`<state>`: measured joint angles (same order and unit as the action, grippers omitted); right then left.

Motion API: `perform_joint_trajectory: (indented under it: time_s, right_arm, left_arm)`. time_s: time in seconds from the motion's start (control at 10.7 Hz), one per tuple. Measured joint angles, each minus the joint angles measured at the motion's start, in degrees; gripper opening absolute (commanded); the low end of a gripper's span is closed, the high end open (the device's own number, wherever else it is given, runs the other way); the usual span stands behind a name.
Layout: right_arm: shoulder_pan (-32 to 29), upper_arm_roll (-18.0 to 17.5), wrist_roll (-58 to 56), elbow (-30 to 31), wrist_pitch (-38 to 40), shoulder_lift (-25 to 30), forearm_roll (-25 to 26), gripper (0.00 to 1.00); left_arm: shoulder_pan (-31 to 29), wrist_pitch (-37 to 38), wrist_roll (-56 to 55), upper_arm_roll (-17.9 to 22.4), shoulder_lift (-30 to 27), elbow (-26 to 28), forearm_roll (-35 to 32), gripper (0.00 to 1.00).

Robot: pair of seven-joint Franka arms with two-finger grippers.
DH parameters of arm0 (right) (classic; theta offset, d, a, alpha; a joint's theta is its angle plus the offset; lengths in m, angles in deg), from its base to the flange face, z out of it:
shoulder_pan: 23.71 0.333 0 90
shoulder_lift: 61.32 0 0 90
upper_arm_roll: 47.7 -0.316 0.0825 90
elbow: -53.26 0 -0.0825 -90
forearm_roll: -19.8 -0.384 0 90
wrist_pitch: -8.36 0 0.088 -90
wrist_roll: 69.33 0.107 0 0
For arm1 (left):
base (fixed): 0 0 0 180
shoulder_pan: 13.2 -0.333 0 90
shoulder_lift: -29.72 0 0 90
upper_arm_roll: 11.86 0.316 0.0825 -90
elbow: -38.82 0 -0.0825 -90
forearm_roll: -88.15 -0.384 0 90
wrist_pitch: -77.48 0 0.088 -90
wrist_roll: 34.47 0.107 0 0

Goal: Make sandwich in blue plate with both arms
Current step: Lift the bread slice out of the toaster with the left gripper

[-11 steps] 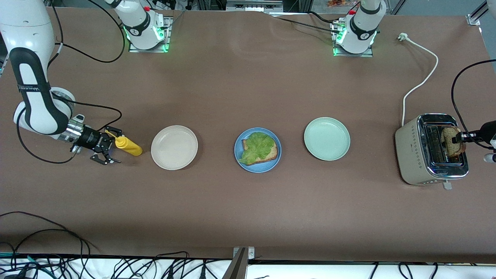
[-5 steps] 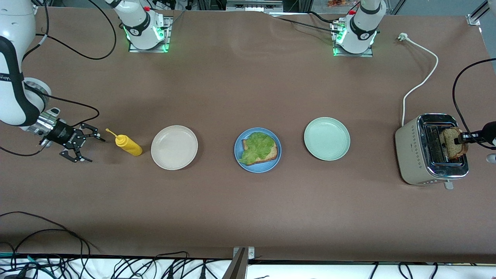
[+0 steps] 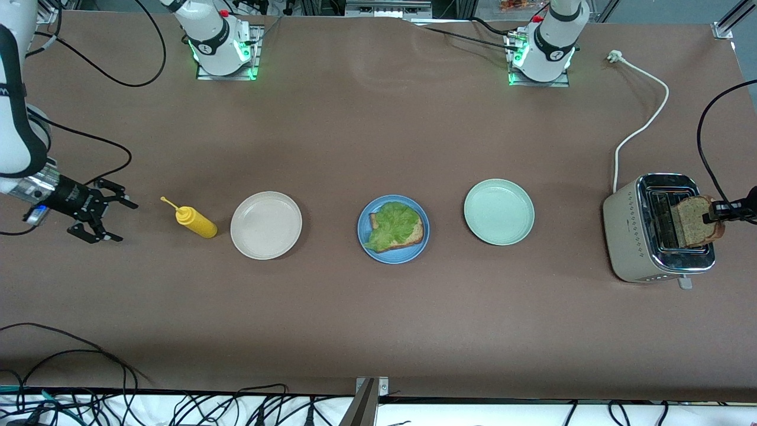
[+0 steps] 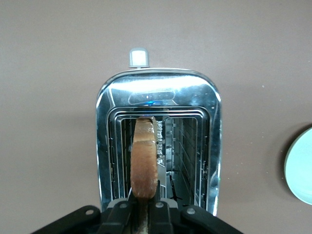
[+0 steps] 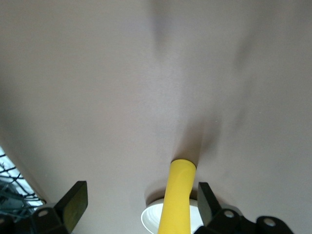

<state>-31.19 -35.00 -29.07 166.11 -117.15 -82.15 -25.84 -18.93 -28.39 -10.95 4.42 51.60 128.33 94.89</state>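
Blue and shallow, the round plate with a raised rim [image 3: 393,254] sits at the middle of the brown table [image 3: 378,331], between a round cream plate [image 3: 266,225] toward the right arm's end and a round pale green plate [image 3: 499,212] [image 4: 300,170] toward the left arm's end. On the blue plate lies one square slice of brown wholegrain bread [image 3: 415,235] with a ruffled green lettuce leaf [image 3: 391,223] spread on top of it; no upper slice covers the leaf.

A second slice of brown bread [image 3: 698,222] [image 4: 145,161] stands on edge, partly raised out of one slot of the beige-and-chrome two-slot toaster [image 3: 636,236] [image 4: 158,95] at the left arm's end of the table. The left gripper [image 3: 722,210] [image 4: 142,210] is over the toaster and pinches this slice by its upper edge, one black finger on each face. A white power cord [image 3: 641,127] runs from the toaster toward the bases and ends in a plug lying on the table.

The right gripper [image 3: 106,220] [image 5: 141,200] is raised over the right arm's end of the table, its fingers [image 3: 121,203] spread wide and holding nothing, with a clear gap between it and the yellow squeeze bottle with a thin nozzle [image 3: 192,220] [image 5: 178,195]. The bottle stands upright on its base, nozzle up, just beside the cream plate.
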Motion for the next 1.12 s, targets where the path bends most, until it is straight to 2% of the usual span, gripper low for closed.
perform_joint_trajectory:
  time_s: [0.37,0.65,0.84,1.02,1.12]
  right_arm:
    - [0.1,-0.4,-0.1,-0.5,0.1,7.3,13.7,1.00]
    - [0.1,-0.1,-0.1,-0.5,2.4,12.3,15.7,1.00]
    - [-0.1,2.2,-0.1,-0.6,7.0,15.3,17.9,1.00]
    - [-0.2,2.8,-0.2,-0.6,8.7,18.1,24.9,1.00]
    - [-0.2,1.7,-0.3,-0.9,9.8,19.0,28.1,1.00]
  left_arm:
    - [0.9,0.7,0.0,0.0,-3.3,-0.5,0.0,0.00]
    - [1.5,3.3,1.7,0.0,-6.5,-2.9,0.0,0.00]
    - [1.9,6.8,2.6,-0.4,-7.4,-4.5,0.0,0.00]
    - [3.2,9.9,2.7,-1.0,-7.7,-6.2,0.0,0.00]
    - [3.7,10.8,2.7,-2.1,-8.0,-6.5,0.1,0.00]
